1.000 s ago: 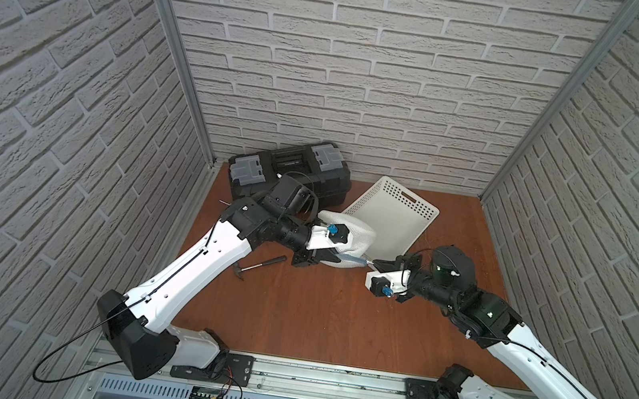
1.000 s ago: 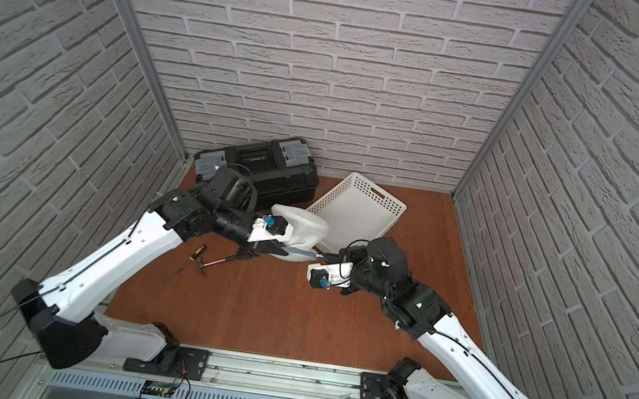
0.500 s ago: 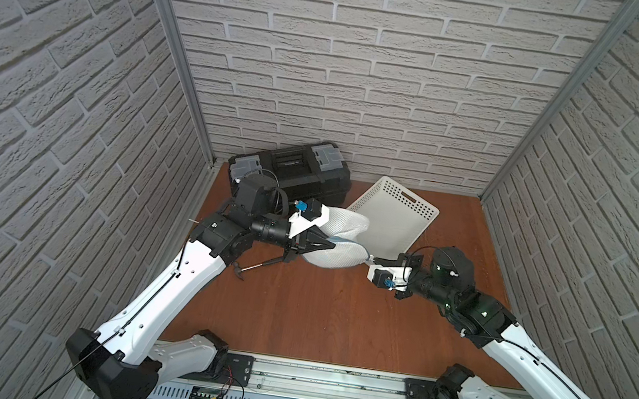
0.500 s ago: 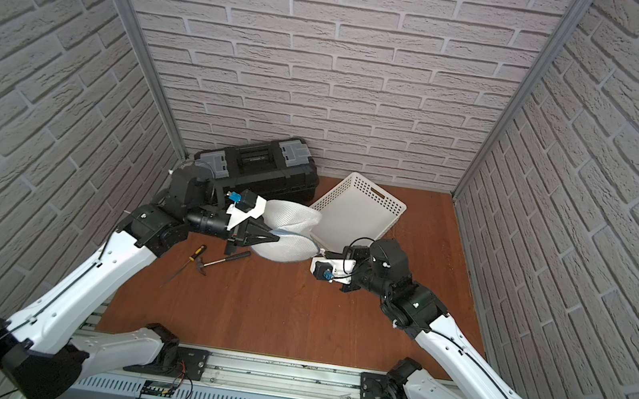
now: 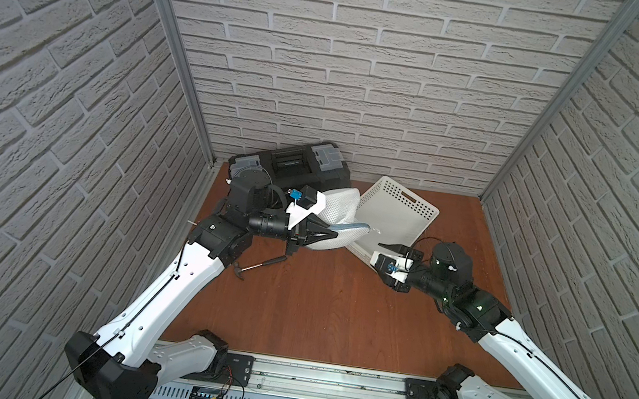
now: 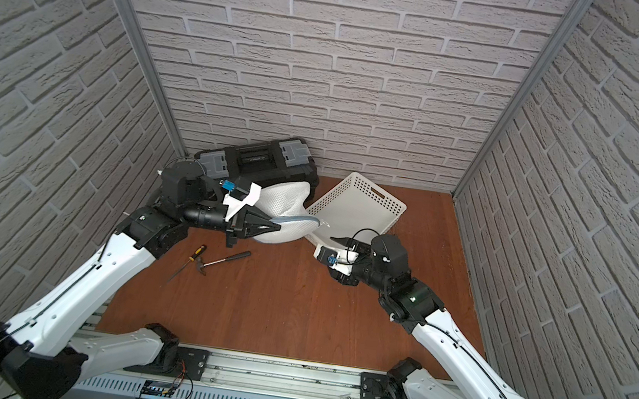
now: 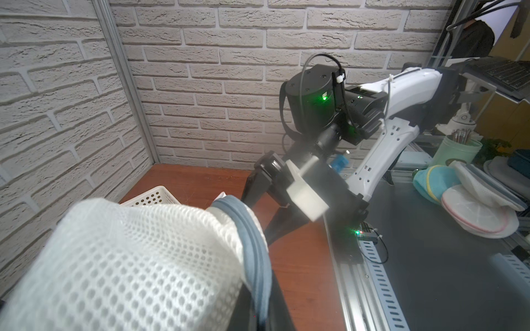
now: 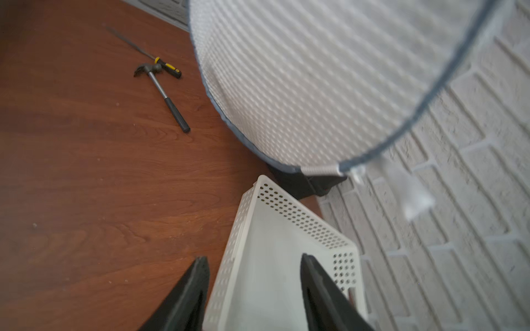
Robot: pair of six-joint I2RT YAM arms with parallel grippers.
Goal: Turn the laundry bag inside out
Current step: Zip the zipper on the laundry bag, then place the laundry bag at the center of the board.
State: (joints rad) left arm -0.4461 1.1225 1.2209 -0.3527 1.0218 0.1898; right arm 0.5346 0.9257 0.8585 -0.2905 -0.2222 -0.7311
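Here, left end effector [image 5: 336, 234] clamps the laundry bag [image 5: 336, 209] — right end effector [image 8: 253, 258] stands spread.

Enclosed on three sides by pale brick-pattern walls [image 5: 368, 68], joined at grey metal corner posts [image 5: 175, 43]; reddish-brown wood-grain table [image 5: 316, 305] below; evenly lit

A black plastic toolbox with grey latches [image 5: 293, 161] sits against the grey brick-pattern back wall [image 5: 349, 87] on a reddish-brown wooden tabletop [image 5: 317, 301]. A white perforated plastic basket [image 5: 419, 207] sits just beside it. Nearer the front, a black-gripped steel hammer [image 6: 223, 261] and a yellow-and-black-handled screwdriver [image 6: 184, 264] lie close together.
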